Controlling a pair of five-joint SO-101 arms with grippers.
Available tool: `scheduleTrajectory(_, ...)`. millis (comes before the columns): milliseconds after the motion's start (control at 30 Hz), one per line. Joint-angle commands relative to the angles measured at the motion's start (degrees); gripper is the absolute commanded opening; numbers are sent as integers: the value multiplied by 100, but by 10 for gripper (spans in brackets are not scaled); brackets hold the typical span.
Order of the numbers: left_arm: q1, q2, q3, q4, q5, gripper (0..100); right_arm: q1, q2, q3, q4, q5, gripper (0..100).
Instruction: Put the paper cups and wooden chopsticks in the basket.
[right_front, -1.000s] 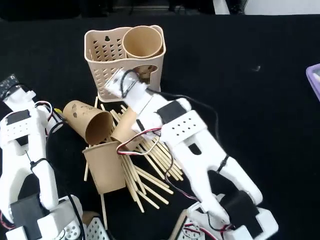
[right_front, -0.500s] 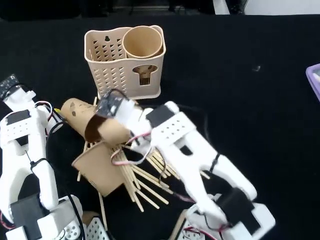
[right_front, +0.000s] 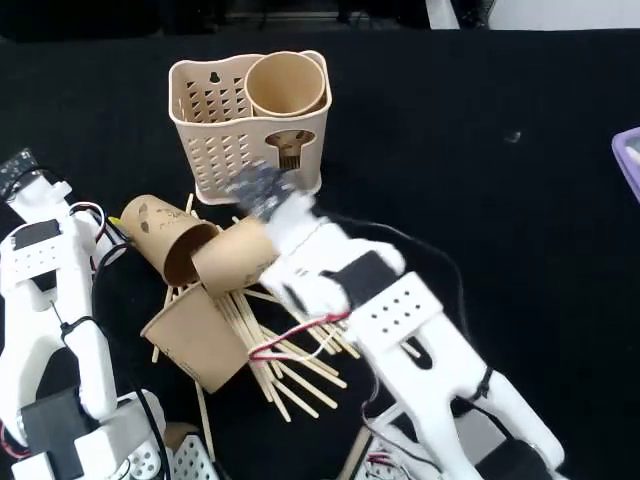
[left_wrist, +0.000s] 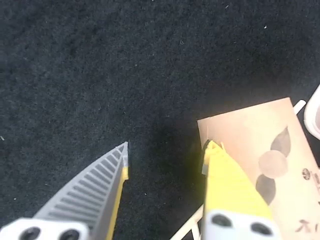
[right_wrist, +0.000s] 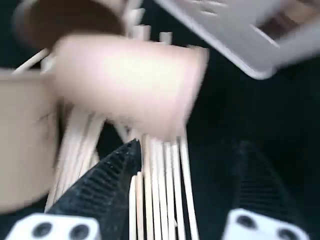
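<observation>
The beige basket (right_front: 215, 135) stands at the back with one paper cup (right_front: 285, 83) upright inside. Three more cups lie in front of it: a patterned cup (right_front: 160, 235), a plain cup (right_front: 235, 255) and a lower cup (right_front: 195, 342). They rest on a pile of wooden chopsticks (right_front: 295, 355). My right gripper (right_front: 262, 190) hovers just in front of the basket, above the plain cup. In the right wrist view my right gripper (right_wrist: 190, 155) is open over the chopsticks (right_wrist: 160, 195), with the plain cup (right_wrist: 130, 80) and basket (right_wrist: 235, 35) beyond. My left gripper (left_wrist: 167, 150) is open beside the patterned cup (left_wrist: 265, 155).
The left arm (right_front: 45, 270) stands along the table's left side, close to the patterned cup. A purple object (right_front: 630, 155) sits at the right edge. Black cloth stretches bare to the right of the basket.
The right arm swung left over the cups, then back toward the basket. The plain cup was knocked flat and turned, and the lower cup slid left. The left arm stayed still.
</observation>
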Motion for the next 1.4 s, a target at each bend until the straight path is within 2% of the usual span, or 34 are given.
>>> scheduleTrajectory(0,-57,-70,-119,-79,26,238,158,145,22,-360,-273,352)
scheduleTrajectory(333,-57,-70,-119,-79,26,238,-484,259,-312,-378,-88,312)
scheduleTrajectory(633,-57,-70,-119,-79,26,238,-211,892,-532,-818,-35,311)
scheduleTrajectory(900,-66,-70,-119,-79,26,238,-571,1191,-787,-501,-18,304)
scheduleTrajectory(967,-66,-70,-119,-79,26,238,-554,1174,-769,-501,9,253)
scheduleTrajectory(1167,-66,-70,-119,-79,26,238,-536,1165,-760,-492,-44,8)
scheduleTrajectory(1367,-66,-70,-119,-79,26,238,-563,602,-787,-79,-44,11)
